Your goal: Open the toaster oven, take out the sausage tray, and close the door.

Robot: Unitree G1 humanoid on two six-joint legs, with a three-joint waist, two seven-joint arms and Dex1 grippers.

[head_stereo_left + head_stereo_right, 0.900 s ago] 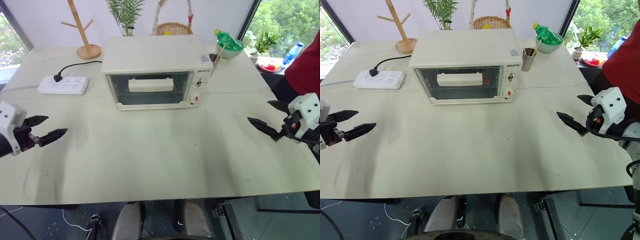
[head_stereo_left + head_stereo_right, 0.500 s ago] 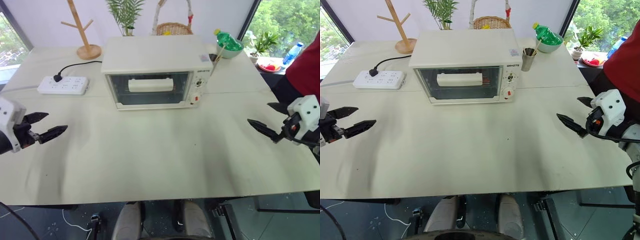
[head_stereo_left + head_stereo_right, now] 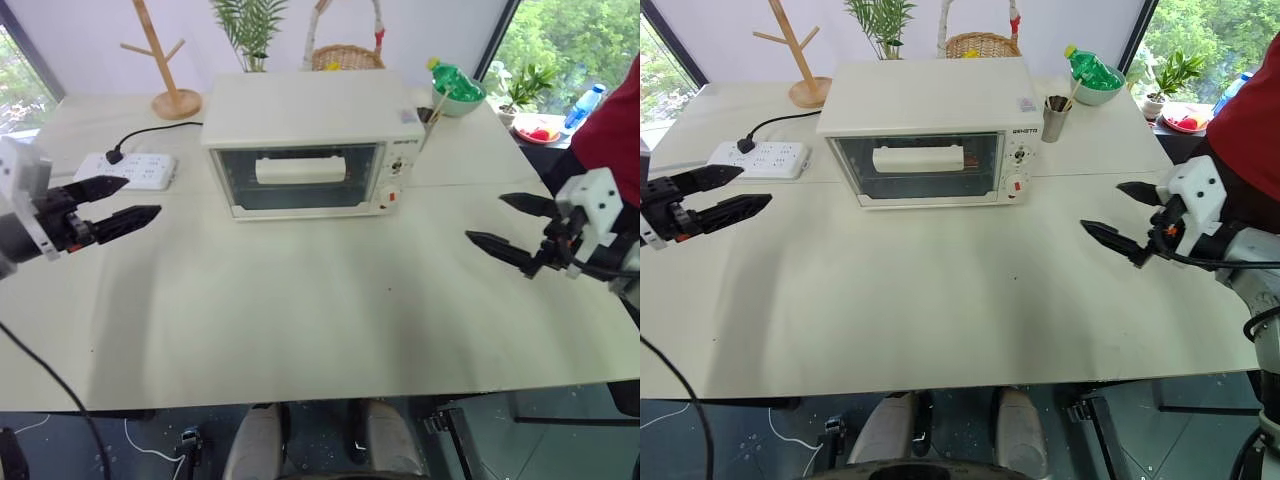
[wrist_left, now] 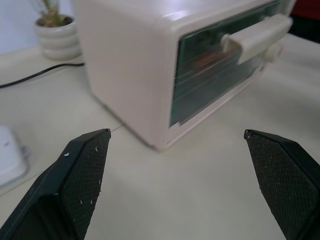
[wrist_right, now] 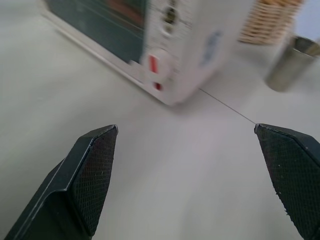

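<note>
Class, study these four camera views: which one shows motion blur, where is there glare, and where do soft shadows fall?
Right wrist view: the toaster oven is smeared by blur. Left wrist view: a bright sheen lies on the oven's top edge, and the bar handle is soft. Left eye view: faint shadows fall on the table in front of the oven.

Cream toaster oven [image 3: 312, 143], door [image 3: 298, 178] shut.

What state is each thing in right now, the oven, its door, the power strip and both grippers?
toaster oven: upright on the table, red light showing.
door: closed, handle untouched.
power strip: one black plug in.
left gripper: open, empty, left of the oven.
right gripper: open, empty, right of the oven.
</note>
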